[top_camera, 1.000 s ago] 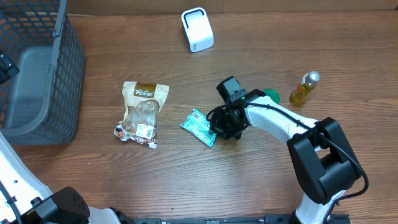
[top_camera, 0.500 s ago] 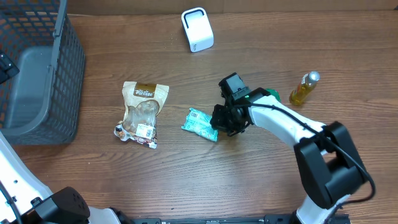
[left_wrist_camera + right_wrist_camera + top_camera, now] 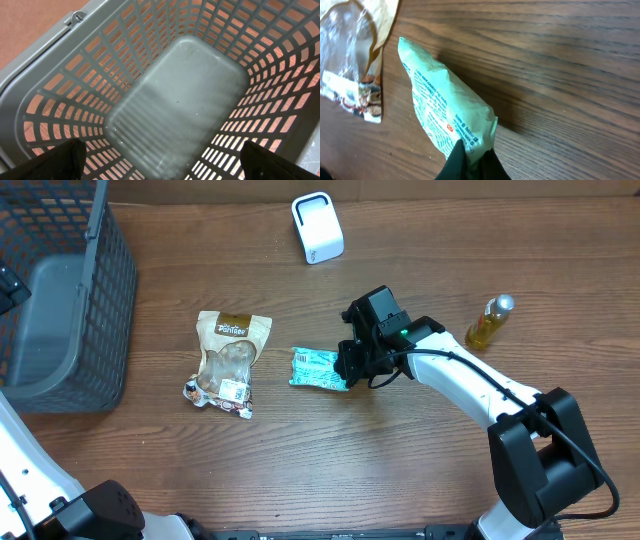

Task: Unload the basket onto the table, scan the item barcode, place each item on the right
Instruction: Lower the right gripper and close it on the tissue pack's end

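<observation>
Packet (image 3: 316,370) is being held up over the middle of the counter (image 3: 300,470), its long side running left to right and its printed face turning upward. Right hand (image 3: 351,366) is pinching the packet's right end, and in the right wrist view its dark fingers (image 3: 459,159) are pressing together on one corner of the pale green wrapper. In that view the wrapper is slanting away from the grip and throwing a shadow on the wood beside it.

Pouch (image 3: 228,362), tan at the top and clear below, is lying flat just left of the packet, apart from it. Scanner (image 3: 317,227), a white box, is standing at the far edge of the counter, well apart from the packet. Bottle (image 3: 488,322) of yellow liquid is standing to the right, beyond the right arm.

Basket (image 3: 116,280), grey and lattice-walled, is occupying the left end of the counter. Left hand (image 3: 167,167) is hanging above the basket with its fingers (image 3: 57,162) spreading wide, one in each lower corner of the left wrist view, gripping nothing and looking down onto the bare basket floor
</observation>
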Robot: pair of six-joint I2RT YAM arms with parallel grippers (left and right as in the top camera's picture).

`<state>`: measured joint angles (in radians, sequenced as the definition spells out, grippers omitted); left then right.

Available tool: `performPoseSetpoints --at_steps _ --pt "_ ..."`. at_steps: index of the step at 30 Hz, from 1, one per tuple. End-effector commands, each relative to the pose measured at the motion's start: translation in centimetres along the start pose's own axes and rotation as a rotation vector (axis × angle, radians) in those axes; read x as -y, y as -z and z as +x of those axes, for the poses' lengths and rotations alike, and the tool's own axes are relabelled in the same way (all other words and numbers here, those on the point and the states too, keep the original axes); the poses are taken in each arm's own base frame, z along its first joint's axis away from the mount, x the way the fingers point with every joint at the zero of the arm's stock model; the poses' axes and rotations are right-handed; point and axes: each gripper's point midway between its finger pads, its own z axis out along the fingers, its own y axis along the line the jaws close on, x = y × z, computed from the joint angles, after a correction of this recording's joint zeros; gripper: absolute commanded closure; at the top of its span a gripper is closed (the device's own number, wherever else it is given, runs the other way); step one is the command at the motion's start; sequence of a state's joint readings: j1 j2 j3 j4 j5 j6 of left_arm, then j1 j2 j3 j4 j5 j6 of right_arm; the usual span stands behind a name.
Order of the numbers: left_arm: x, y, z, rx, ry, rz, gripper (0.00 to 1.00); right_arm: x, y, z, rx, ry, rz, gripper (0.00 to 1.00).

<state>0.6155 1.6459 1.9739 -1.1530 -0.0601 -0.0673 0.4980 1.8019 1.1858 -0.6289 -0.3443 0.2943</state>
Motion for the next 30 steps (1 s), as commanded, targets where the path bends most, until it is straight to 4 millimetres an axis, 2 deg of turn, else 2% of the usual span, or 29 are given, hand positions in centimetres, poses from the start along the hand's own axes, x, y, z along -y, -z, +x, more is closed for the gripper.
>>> performPoseSetpoints --at_steps 1,30 --pt "0.15 0.20 -0.46 0.013 -0.019 0.007 0.00 -1.90 1.78 -1.63 0.055 0.086 -0.060 0.96" --pt "0.14 0.20 -0.46 0.013 -0.019 0.007 0.00 -1.97 1.79 -1.85 0.065 0.093 -0.062 0.96"
